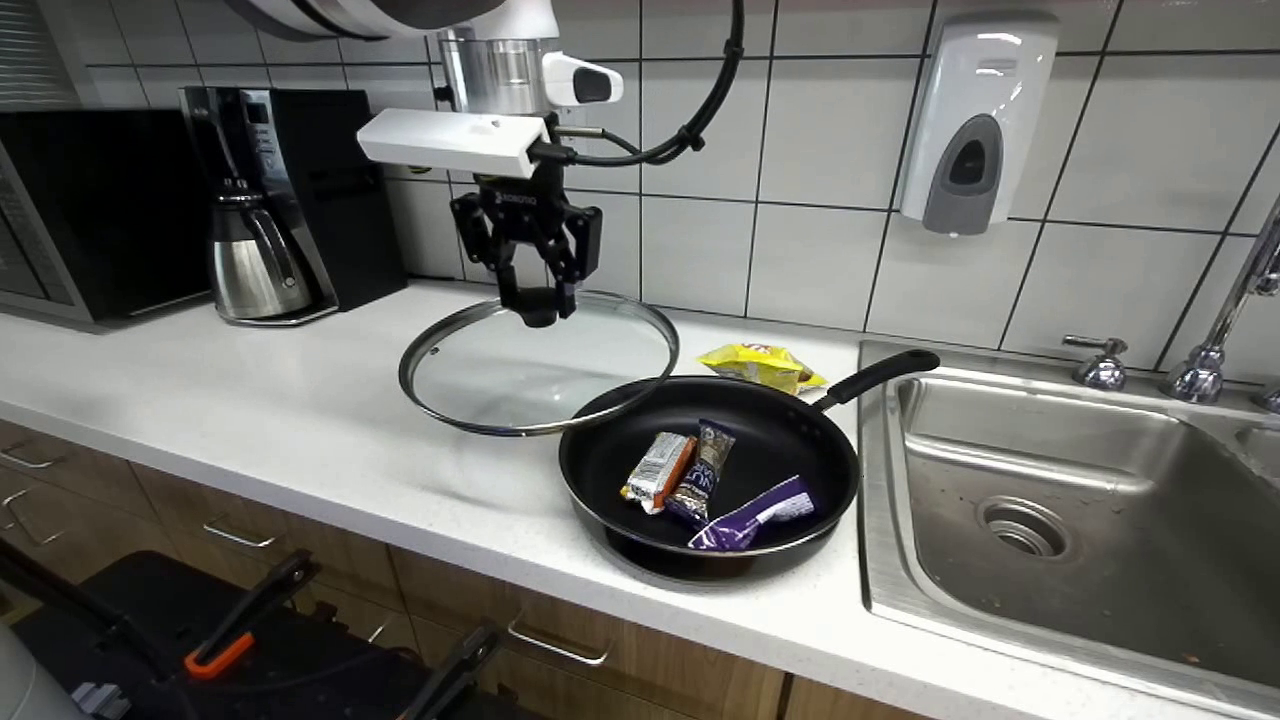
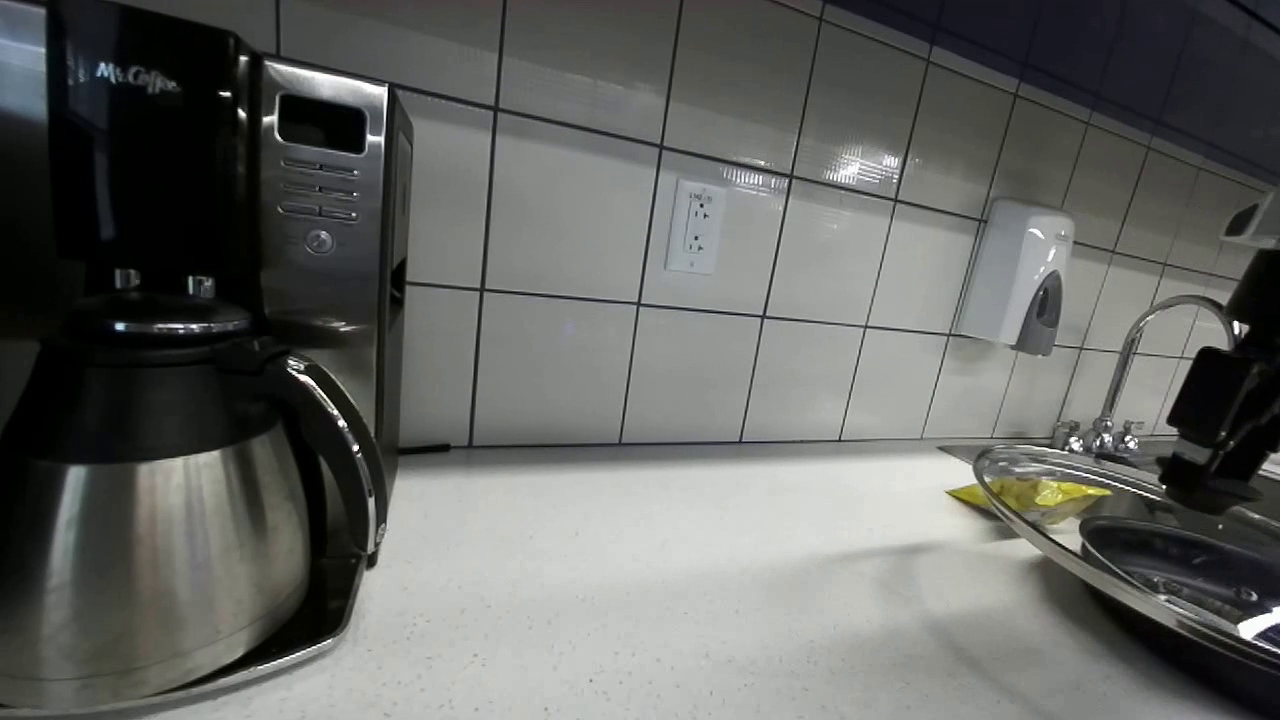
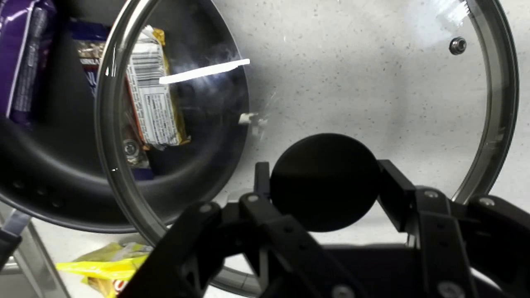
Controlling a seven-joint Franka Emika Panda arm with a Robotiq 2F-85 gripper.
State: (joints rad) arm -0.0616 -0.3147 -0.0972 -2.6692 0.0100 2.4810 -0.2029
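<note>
In an exterior view, the gripper [image 1: 538,292] is hanging in the upper middle of the frame, pointing downward. Its two fingers [image 3: 395,187] are standing partly apart, and between them they are gripping the round black knob [image 3: 325,182], which is sitting in the lower middle of the wrist view. By this knob the gripper is holding a glass lid [image 1: 540,375] with a metal rim [image 3: 108,120]. The lid is hanging above the white counter [image 1: 250,390], near the centre of the frame, and its lower right edge is overlapping the left part of a black frying pan [image 1: 775,440]; whether the rim is touching the pan, I cannot tell.

The pan is standing on the counter, right of the centre, and its handle [image 1: 885,377] is pointing to the upper right, reaching over the edge of the steel sink [image 1: 1040,440]. Inside the pan, an orange and white bar [image 1: 660,470] is lying at the left, a dark blue bar [image 1: 706,465] just beside it, and a purple packet [image 1: 755,515] lower at the right. A yellow bag [image 1: 762,365] is lying on the counter behind the pan, near the handle.

In the left part of the same frame, a coffee maker [image 1: 345,200] with a steel carafe [image 1: 255,265] is standing near the tiled wall [image 1: 820,130], well apart from the lid. At the upper right, a soap dispenser [image 1: 985,120] is hanging on this wall.
</note>
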